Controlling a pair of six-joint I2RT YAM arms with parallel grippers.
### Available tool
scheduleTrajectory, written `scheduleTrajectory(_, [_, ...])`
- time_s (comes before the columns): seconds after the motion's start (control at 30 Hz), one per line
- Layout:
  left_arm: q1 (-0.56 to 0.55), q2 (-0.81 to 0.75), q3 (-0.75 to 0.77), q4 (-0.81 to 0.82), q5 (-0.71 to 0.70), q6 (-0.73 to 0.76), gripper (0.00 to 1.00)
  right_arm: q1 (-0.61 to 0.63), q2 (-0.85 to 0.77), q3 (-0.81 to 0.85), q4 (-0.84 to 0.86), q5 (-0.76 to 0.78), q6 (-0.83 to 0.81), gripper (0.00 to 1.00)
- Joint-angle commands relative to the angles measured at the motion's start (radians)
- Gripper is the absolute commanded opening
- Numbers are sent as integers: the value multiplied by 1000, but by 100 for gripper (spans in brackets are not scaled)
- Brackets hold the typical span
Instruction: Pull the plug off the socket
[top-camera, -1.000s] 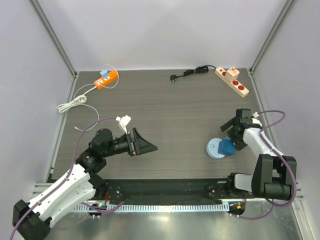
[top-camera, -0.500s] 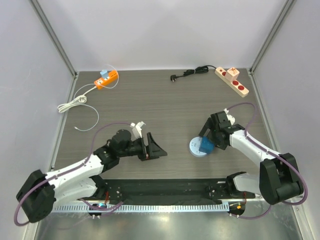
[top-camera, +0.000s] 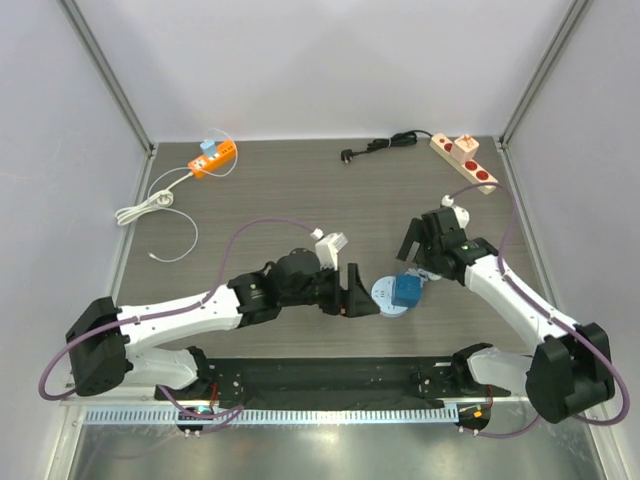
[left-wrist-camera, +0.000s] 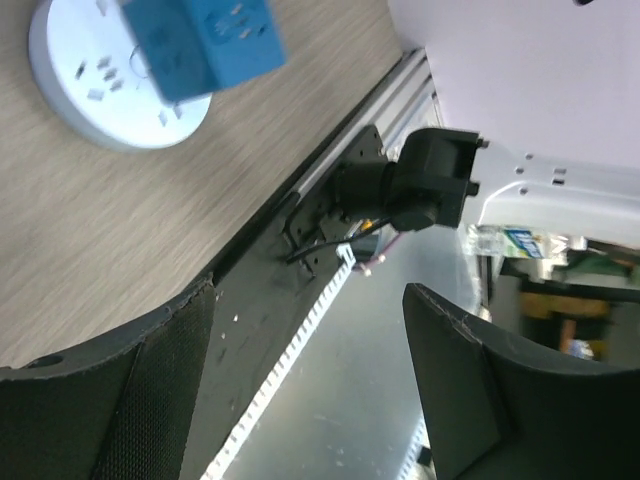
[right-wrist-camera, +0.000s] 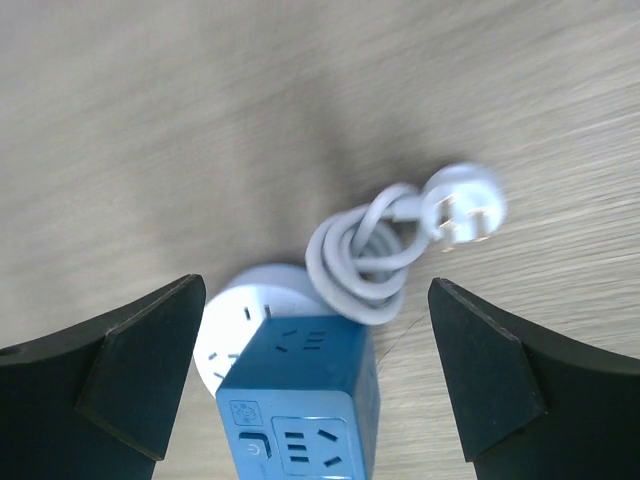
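Since a second back, both arms are seen pushed in toward table centre, and the round white socket (top-camera: 381, 296) with the blue cube plug (top-camera: 406, 291) is shifted toward 9 o'clock, away from the right arm's base. Plug is seated on the socket, offset toward its 3 o'clock edge in the top view. Left gripper (top-camera: 360, 296) is placed just beside the socket at its 9 o'clock; contact cannot be told. Its jaws are held apart with nothing between them, and table (top-camera: 300, 200) and the front rail (left-wrist-camera: 300, 230) are seen through the gap in the left wrist view. Right gripper (top-camera: 418, 260) is held at the plug's 1 o'clock. Its jaws are spread wide, the cube is framed between the fingers (right-wrist-camera: 130, 370) in the right wrist view with gaps on both sides, and nothing is gripped. A coiled white cable (right-wrist-camera: 360, 265) ending in a white plug head (right-wrist-camera: 465, 205) is seen against the socket's far rim. An orange power strip (top-camera: 215, 158) with a white cord (top-camera: 150, 205) is parked at 10 o'clock on the table. A beige power strip (top-camera: 463, 160) is parked at 1 o'clock, with a black cord (top-camera: 385, 147) beside it.
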Motion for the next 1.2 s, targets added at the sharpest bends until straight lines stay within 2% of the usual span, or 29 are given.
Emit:
scheduleTrajectory(0.0, [-78,49,181,-196,-195,177,77,-42,-93,64,-44,132,3,100])
scheduleTrajectory(0.17, [-146,186,357,-356,-420,236,76,-171,-156,32,-7,36,12,100])
scheduleTrajectory(0.27, [-241,338,548,-506,-618,303,78,-255,-166,9,11,26,-11,100])
scheduleTrajectory(0.37, [-275,511,728,-611,-698,354,80,-334,-173,2,14,19,-25,100])
scheduleTrajectory(0.4, [-280,548,765,-632,-712,360,80,-408,-179,-3,22,-13,-29,100])
scheduleTrajectory(0.47, [-289,645,874,-670,-712,378,81,-479,-186,-23,48,-79,-65,100])
scheduleTrajectory(0.53, [-293,694,929,-689,-711,391,82,-565,-187,-55,76,-240,-107,100])
scheduleTrajectory(0.67, [-293,795,1048,-726,-744,409,86,-599,-215,-132,113,-386,-120,100])
scheduleTrajectory(0.83, [-292,864,1153,-773,-772,434,90,-599,-279,-222,169,-467,-103,100])
scheduleTrajectory(1.0, [-275,893,1170,-776,-769,409,93,-599,-284,-216,172,-478,-101,100])
scheduleTrajectory(1.17, [-221,892,1141,-744,-662,380,93,-599,-281,-215,179,-477,-105,100])
